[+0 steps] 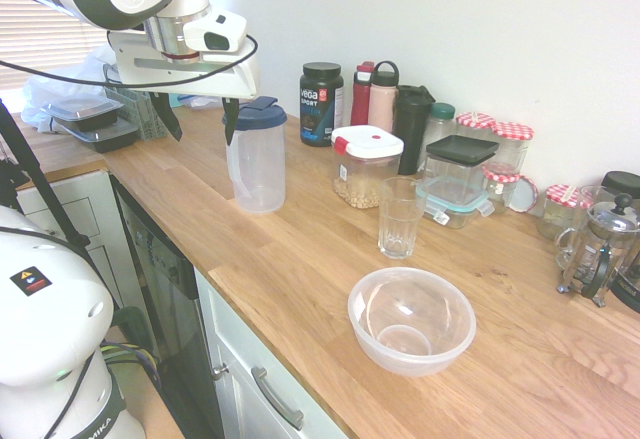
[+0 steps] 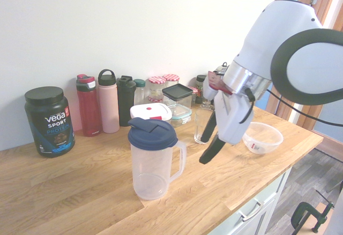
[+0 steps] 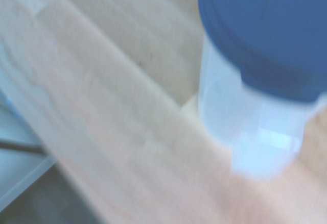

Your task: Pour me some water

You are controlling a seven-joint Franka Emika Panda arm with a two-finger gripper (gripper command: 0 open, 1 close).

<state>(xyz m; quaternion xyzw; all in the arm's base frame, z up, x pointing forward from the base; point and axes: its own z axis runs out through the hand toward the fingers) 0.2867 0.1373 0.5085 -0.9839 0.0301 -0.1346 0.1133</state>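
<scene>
Approach to the jug, as I see it from the remote station; the gripper hangs above the wooden table, empty, its two dark fingers spread wide and pointing steeply down. The jug, clear plastic with a dark blue lid, stands upright just beside and below the gripper, untouched; its handle faces the table's front edge in the second exterior view. The drinking glass stands upright further along the table, between the jug and an empty clear bowl; bottles and storage jars line the wall behind. The wrist view shows the blue lid and pale wall of the jug, blurred. I cannot make out a water level, so I judge the weight uncertain; the wall looks thin, smooth and likely slippery, and may flex under a squeeze. I would therefore take hold at the handle, which is stiffer and keeps the spout free to tip toward the glass; the glass itself is fragile and easily knocked.
</scene>
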